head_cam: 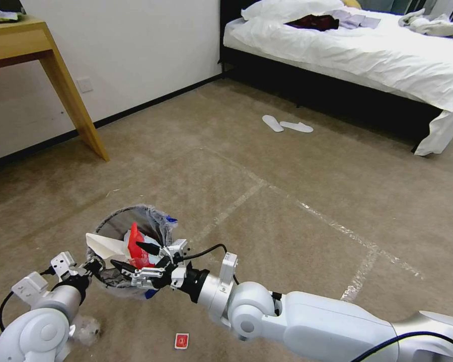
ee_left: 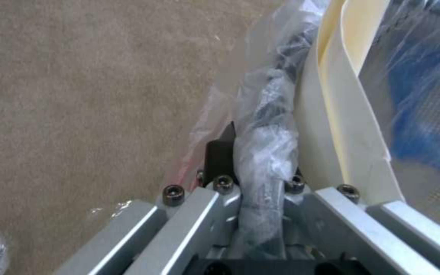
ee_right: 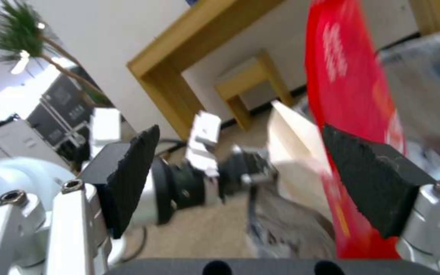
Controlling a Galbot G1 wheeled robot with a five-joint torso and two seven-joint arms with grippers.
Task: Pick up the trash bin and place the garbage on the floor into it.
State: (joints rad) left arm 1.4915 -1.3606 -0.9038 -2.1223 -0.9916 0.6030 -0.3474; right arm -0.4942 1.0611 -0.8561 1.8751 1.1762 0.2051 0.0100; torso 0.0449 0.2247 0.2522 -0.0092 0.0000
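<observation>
While the left pincer clamps the rim of the trash bin, held low over the floor, the right pincer sits over its mouth with fingers apart, so the step looks like dropping litter in. A red wrapper and white paper fill it; another small red wrapper lies on the carpet, likely the next pick, calling for a low reach.

From the left wrist, crinkly clear liner bunches over the rim between the closed fingers.

From the right wrist, rough black pads stand apart beside the glossy wrapper.
</observation>
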